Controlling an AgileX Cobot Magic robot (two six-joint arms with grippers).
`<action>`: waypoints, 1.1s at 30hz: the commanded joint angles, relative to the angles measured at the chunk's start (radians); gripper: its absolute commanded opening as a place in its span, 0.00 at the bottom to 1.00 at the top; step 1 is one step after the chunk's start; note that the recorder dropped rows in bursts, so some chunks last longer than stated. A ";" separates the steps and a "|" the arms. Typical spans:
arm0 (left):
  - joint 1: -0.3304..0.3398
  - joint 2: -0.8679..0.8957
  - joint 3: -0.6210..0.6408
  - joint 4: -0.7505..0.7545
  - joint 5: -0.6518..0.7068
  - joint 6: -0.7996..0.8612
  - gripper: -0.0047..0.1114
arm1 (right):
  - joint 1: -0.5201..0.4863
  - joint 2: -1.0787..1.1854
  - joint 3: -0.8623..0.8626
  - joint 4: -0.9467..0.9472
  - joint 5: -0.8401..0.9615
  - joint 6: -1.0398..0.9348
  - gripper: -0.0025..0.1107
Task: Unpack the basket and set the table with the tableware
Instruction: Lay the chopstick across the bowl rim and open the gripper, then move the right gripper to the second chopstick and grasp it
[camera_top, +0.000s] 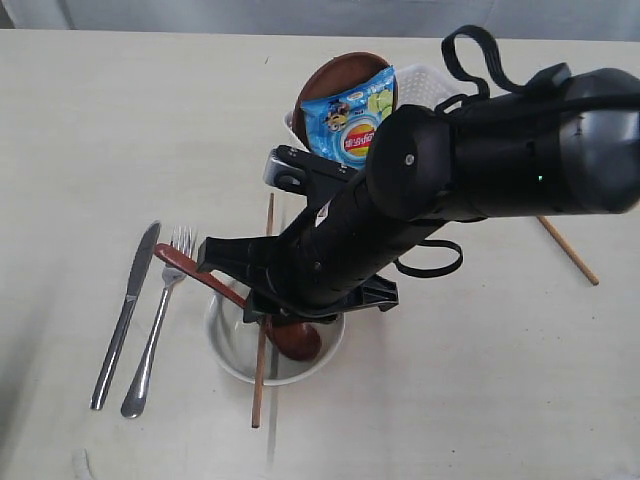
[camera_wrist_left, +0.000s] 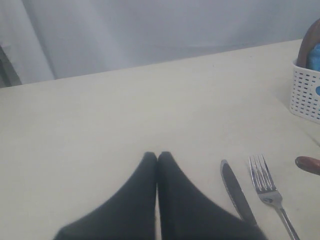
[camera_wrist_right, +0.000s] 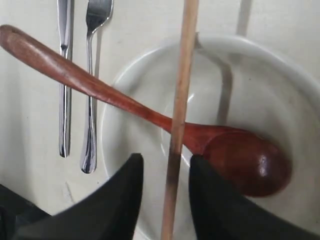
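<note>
Reddish-brown, the wooden spoon (camera_top: 195, 268) lies with its scoop in the round white bowl (camera_top: 225, 350) toward the near edge of the pale cream worktop (camera_top: 500, 380). Its handle slants over the rim toward the steel knife (camera_top: 125, 315) and steel fork (camera_top: 160, 320), which lie side by side. A thin wooden chopstick (camera_wrist_right: 182, 75) rests across bowl and spoon, and the right gripper (camera_wrist_right: 167, 160) has its fingers apart on either side of it without clamping, while the left gripper (camera_wrist_left: 157, 155) is closed tip to tip, empty. Near the far edge the white perforated plastic basket (camera_top: 425, 85) holds a round brown plate (camera_top: 335, 75) and a blue chips packet (camera_top: 350, 120); a second chopstick (camera_top: 568, 250) lies toward the right edge.
</note>
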 joint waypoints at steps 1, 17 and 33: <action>0.002 -0.003 0.002 -0.001 -0.006 0.000 0.04 | 0.001 0.000 0.000 0.001 -0.002 -0.009 0.40; 0.002 -0.003 0.002 -0.001 -0.006 0.000 0.04 | -0.109 -0.017 -0.221 -0.175 0.303 -0.029 0.39; 0.002 -0.003 0.002 -0.001 -0.006 0.000 0.04 | -0.580 -0.196 -0.216 -0.737 0.565 0.087 0.39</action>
